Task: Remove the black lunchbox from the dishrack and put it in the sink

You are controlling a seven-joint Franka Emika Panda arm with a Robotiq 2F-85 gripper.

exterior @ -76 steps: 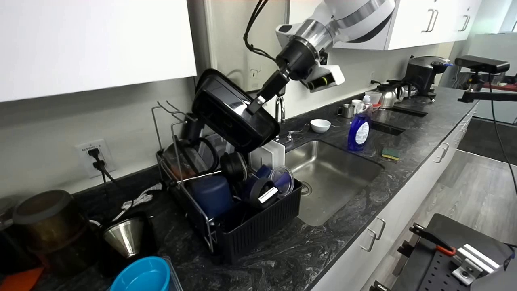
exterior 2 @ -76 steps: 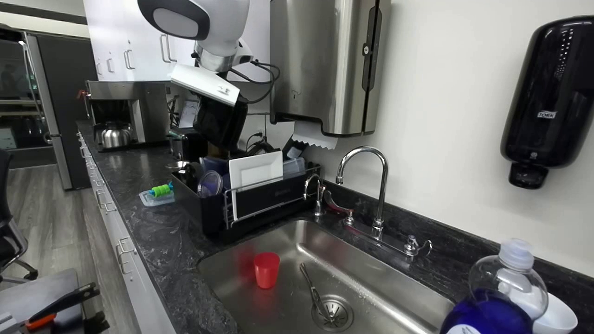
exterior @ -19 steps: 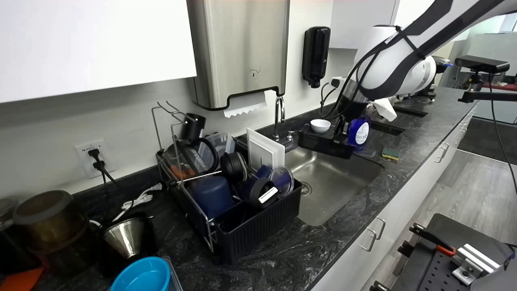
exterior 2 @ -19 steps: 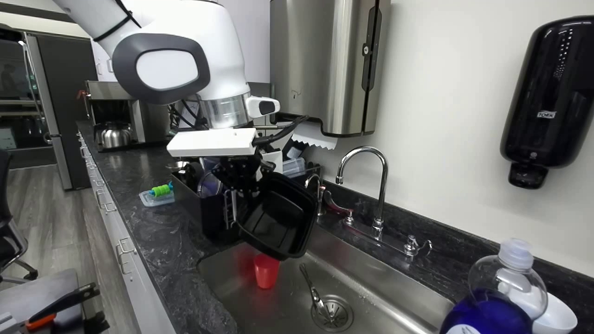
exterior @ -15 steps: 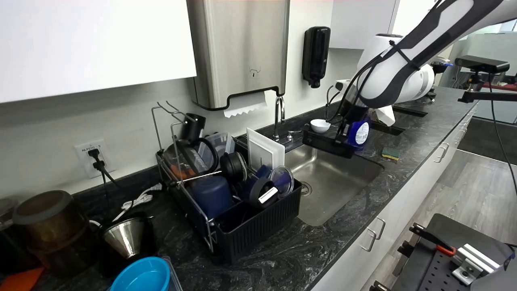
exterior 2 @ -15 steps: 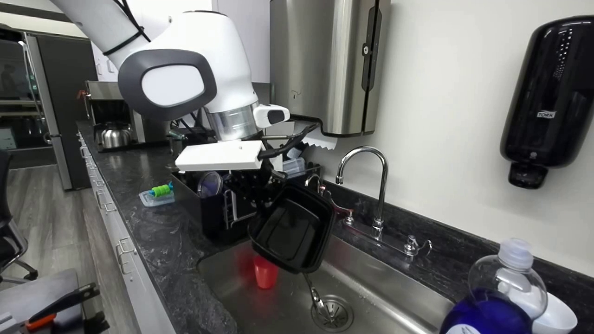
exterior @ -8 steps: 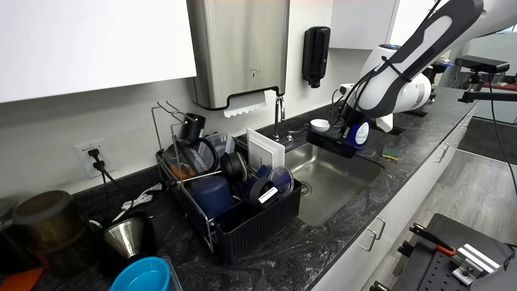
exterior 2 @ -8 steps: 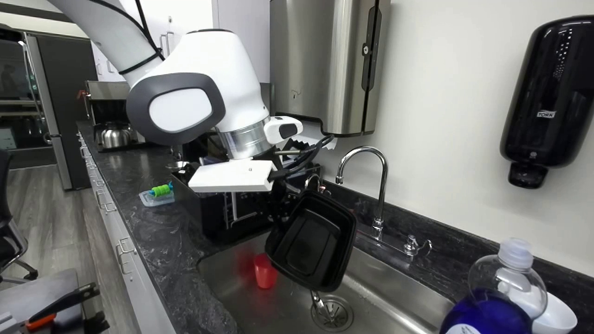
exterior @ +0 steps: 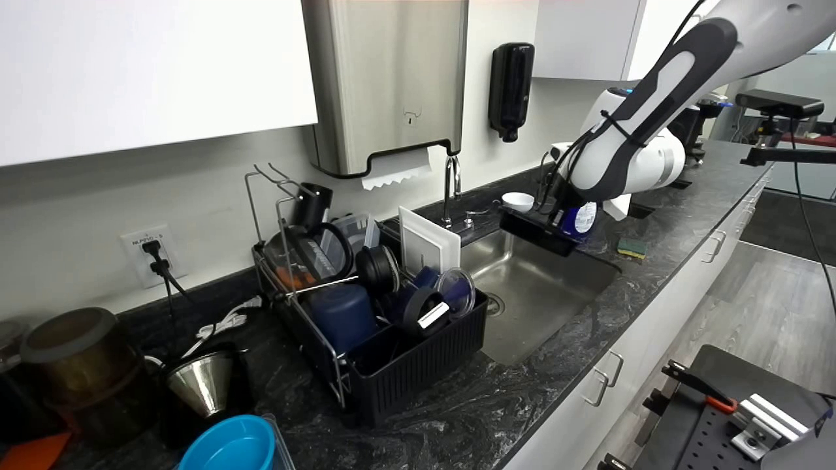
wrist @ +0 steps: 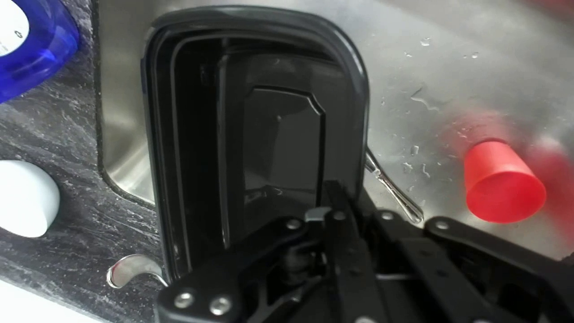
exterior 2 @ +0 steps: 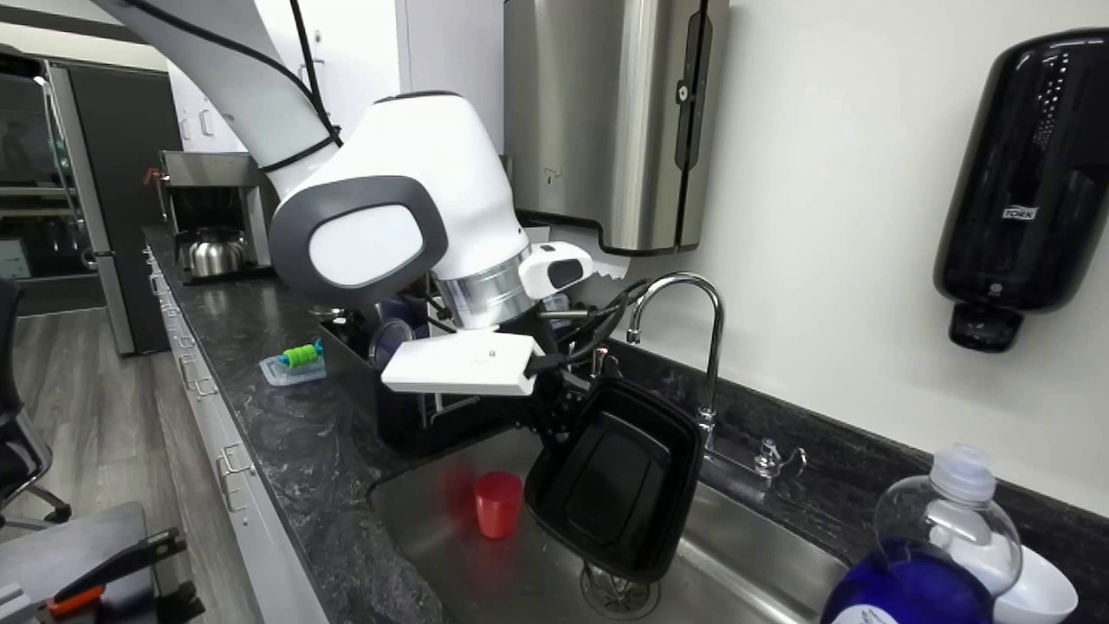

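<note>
The black lunchbox (exterior 2: 619, 485) hangs tilted over the sink (exterior: 542, 313), its hollow side facing the camera in an exterior view. In the other angle it is a dark slab (exterior: 537, 234) above the basin's far part. In the wrist view the lunchbox (wrist: 282, 134) fills the middle, with the sink (wrist: 430, 40) below it. My gripper (wrist: 352, 194) is shut on the lunchbox's side wall; one finger (wrist: 337, 197) is inside, the other is mostly hidden behind the wall. The gripper also shows in an exterior view (exterior 2: 554, 420). The dishrack (exterior: 424, 365) stands beside the sink.
A red cup (exterior 2: 498, 507) and a metal utensil (wrist: 399, 195) lie in the sink. The chrome faucet (exterior 2: 717, 347) rises close behind the lunchbox. A blue soap bottle (exterior 2: 918, 563) and a white bowl (exterior: 517, 202) stand by the sink. A sponge (exterior: 631, 248) lies on the counter.
Earlier the lunchbox was held above the dishrack. My gripper carried it over the sink and, in the last second, moved it lower and farther from the rack, still gripped.
</note>
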